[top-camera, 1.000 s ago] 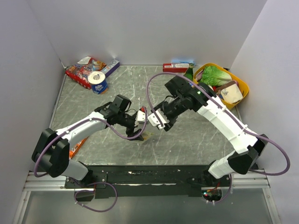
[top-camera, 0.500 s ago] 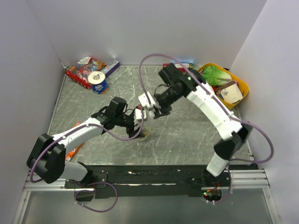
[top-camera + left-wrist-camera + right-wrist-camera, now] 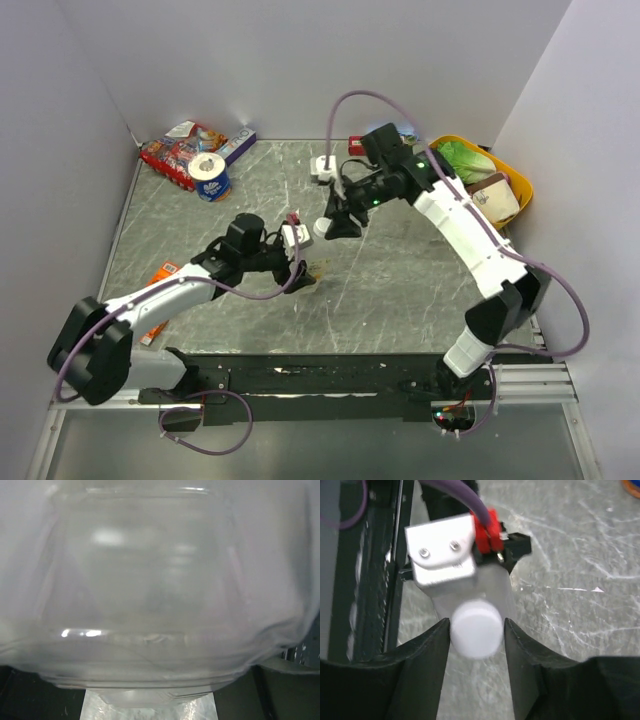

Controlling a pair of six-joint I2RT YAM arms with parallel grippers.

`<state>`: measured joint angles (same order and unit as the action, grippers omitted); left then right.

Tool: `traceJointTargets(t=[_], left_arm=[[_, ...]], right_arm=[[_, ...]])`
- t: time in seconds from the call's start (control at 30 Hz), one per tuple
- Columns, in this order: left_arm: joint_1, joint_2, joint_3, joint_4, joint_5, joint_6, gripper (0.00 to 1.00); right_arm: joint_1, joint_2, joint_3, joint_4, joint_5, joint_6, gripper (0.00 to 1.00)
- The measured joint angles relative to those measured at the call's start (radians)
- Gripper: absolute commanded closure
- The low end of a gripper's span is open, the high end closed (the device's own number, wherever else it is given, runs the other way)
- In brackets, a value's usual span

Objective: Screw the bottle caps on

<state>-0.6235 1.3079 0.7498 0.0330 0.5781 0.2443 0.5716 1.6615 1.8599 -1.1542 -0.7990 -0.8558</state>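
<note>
A small clear bottle with a yellow label (image 3: 315,271) is held just above the table's middle, with my left gripper (image 3: 302,262) shut on it. In the left wrist view the bottle's clear wall (image 3: 150,605) fills the frame and hides the fingers. My right gripper (image 3: 323,227) hovers a little behind and to the right of the bottle, apart from it. It is shut on a plain white bottle cap (image 3: 476,629), which sits blurred between the two dark fingertips (image 3: 436,645). Other caps and bottles are out of view.
A blue-and-white tub and red snack packs (image 3: 177,151) lie at the back left. A yellow basket (image 3: 520,184) with greens stands at the back right, a green bottle (image 3: 404,156) beside it. An orange packet (image 3: 160,299) lies near the left arm.
My right gripper has drawn back from the bottle in the left gripper, moving up and toward the back with the white cap. The left gripper with the bottle has shifted slightly.
</note>
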Motion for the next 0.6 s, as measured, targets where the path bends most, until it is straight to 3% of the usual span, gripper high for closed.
traceJointTargets(t=[0.07,0.13,0.23,0.47,0.6], left_arm=[[0.003,-0.037,-0.013,0.033,-0.001,-0.02,0.99],[0.007,-0.074,-0.017,0.058,-0.001,-0.04,0.99],[0.009,-0.092,-0.017,0.089,0.0,-0.069,0.99],[0.009,-0.092,-0.024,0.09,0.0,-0.106,0.99],[0.009,-0.092,-0.024,0.089,0.001,-0.109,0.99]], right_arm=[[-0.025,-0.039,-0.037,0.039,-0.021,0.076,0.33],[-0.044,-0.055,-0.054,0.061,-0.051,0.136,0.14],[-0.051,-0.057,-0.093,0.127,-0.097,0.238,0.02],[-0.051,-0.056,-0.164,0.279,-0.153,0.459,0.01],[-0.051,-0.057,-0.171,0.398,-0.173,0.551,0.1]])
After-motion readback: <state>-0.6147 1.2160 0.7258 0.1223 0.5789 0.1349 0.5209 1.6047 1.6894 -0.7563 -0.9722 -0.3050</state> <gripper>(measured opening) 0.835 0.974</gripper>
